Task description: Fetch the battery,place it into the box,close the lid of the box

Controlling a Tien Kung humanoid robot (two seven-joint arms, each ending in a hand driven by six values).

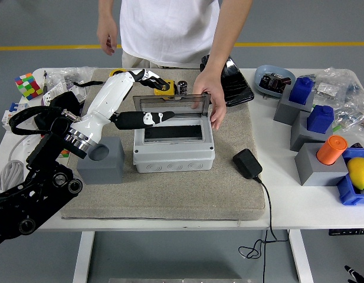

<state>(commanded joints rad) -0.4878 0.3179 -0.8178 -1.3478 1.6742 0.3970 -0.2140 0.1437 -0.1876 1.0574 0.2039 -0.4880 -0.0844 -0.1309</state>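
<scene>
The box (174,150) is moulded in matt grey plastic; its lid (171,104) is formed of smoky clear plastic; the mat (170,188) beneath is made of rough beige cloth; the left hand (137,97) is shelled in glossy white and black plastic.

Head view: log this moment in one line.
left hand: open, above grey plastic box | clear hinged lid: up, held by person's hand | right hand: only fingertips seen
</scene>
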